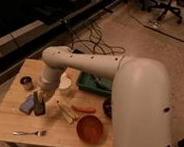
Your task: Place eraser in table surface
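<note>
Pincer [40,101] closed on eraser [39,107]: flat black elongated block, held upright, low over light wooden worktop [9,121], just beside blue-grey pad [28,103]; fork [28,131] near front edge

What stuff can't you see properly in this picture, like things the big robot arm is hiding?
- Table surface: its right side is hidden behind the arm, camera view.
- Green tray: right part covered by the arm.
- Tool, low over the table's left: shut on the eraser, which hides the fingertips.
- Fork: too small for detail.
</note>
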Controlling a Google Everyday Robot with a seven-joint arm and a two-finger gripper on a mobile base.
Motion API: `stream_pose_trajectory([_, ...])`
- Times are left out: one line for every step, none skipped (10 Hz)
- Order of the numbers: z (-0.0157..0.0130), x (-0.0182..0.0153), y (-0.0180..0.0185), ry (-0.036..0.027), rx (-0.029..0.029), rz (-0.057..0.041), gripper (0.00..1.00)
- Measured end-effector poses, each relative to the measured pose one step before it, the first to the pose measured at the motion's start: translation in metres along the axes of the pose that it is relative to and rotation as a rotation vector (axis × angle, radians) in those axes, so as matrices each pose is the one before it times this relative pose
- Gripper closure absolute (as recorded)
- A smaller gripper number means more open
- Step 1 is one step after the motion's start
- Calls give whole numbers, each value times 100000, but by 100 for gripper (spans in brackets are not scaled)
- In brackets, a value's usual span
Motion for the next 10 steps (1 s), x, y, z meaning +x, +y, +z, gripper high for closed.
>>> stream_pose_trajectory([242, 37, -776, -491, -1128, 1515, 100])
stream_pose_trajectory([173, -3, -901, -438, -1086, 1468, 100])
stream_pose_trajectory([325, -210, -893, -222, -584, 1342, 100])
stream_pose_trajectory([203, -143, -343, -47, -491, 354, 100])
stream_pose_trajectory([340, -275, -398, 99, -738, 277, 100])
stream_pose_trajectory([209, -286, -403, 32, -440, 565, 100])
stream_pose_trajectory([552, -415, -457, 458, -516, 601, 100])
stream_pose_trajectory([570, -388, -186, 631, -624, 252, 98])
stream_pose_trajectory([753, -351, -218, 1345, -456, 218, 90])
stream_pose_trajectory([372, -137, -273, 1089, -170, 483, 82])
